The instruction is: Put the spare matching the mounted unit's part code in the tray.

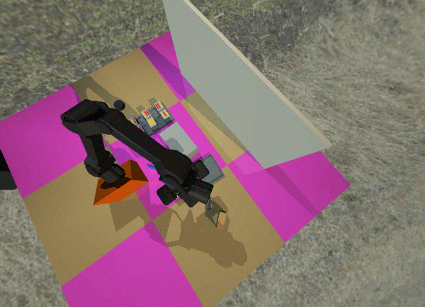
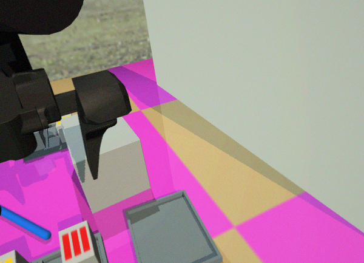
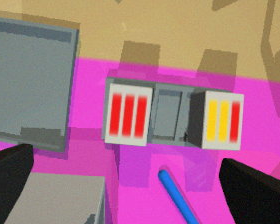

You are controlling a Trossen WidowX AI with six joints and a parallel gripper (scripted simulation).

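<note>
Spare with three red bars (image 3: 128,116) stands in the small rack beside the tray (image 3: 27,76) in the wrist view, directly below the end effector (image 3: 134,196), whose fingers stand apart and empty. From the top, the arm covers it. The exterior view shows the fingers (image 2: 92,147) high; descending comes next, probably.

Spares (image 1: 153,118), double row at 11 o'clock: about five visible; spares in small rack: two; grey tray (image 1: 213,169): one; grey block (image 1: 177,138): one; blue rod (image 3: 183,207): one; orange wedge (image 1: 120,183): one; panel (image 1: 234,84): one
</note>
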